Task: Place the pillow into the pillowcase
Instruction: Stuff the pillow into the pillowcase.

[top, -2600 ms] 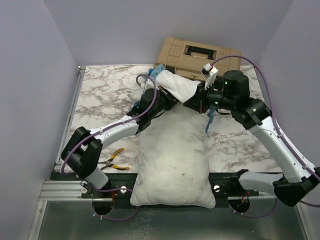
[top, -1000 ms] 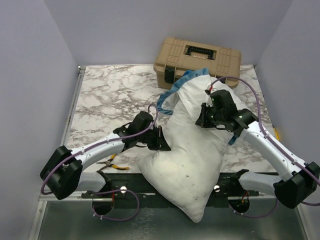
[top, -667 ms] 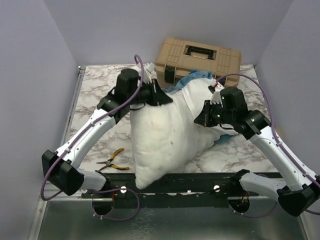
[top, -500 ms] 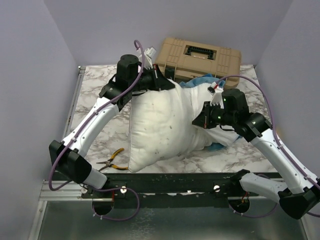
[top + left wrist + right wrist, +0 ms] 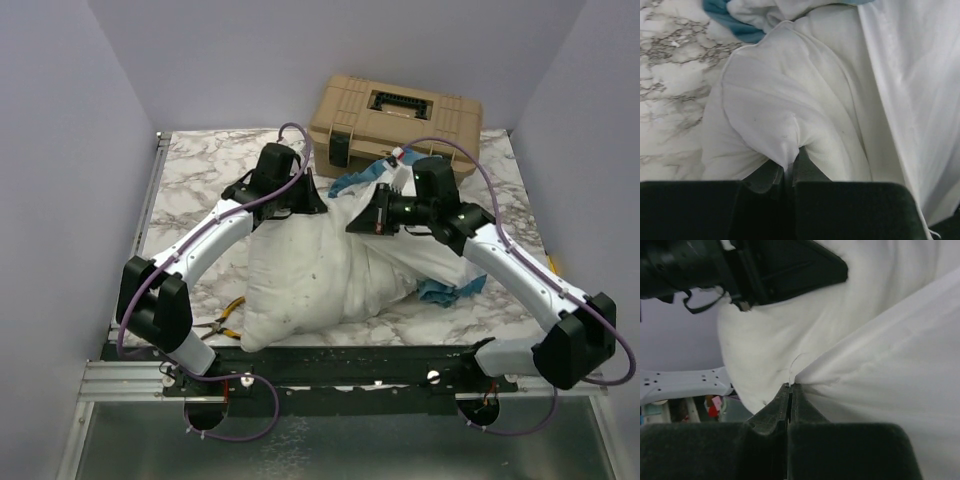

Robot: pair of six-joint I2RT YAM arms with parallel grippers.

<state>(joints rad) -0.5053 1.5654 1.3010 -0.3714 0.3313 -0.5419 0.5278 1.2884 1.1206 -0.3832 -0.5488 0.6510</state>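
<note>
The white speckled pillow (image 5: 320,275) lies bunched across the table's middle, its near corner at the front edge. My left gripper (image 5: 305,200) sits at its far end, shut on a pinch of the pillow (image 5: 770,100) in the left wrist view, just behind a seamed corner. The pillowcase (image 5: 450,255) is draped to the right, white side out, with its blue frill (image 5: 355,183) showing behind. My right gripper (image 5: 362,222) is shut on a thin edge of the pillowcase (image 5: 890,355), close beside the left gripper's fingers (image 5: 785,265).
A tan toolbox (image 5: 395,118) stands at the back of the marble table (image 5: 200,180). Yellow-handled pliers (image 5: 225,315) lie near the front left, beside the pillow. Walls close in on both sides and behind.
My left gripper has come down and nearer with the pillow's end. My right gripper has come down with the pillowcase edge. The pillow has sunk lower onto the table.
</note>
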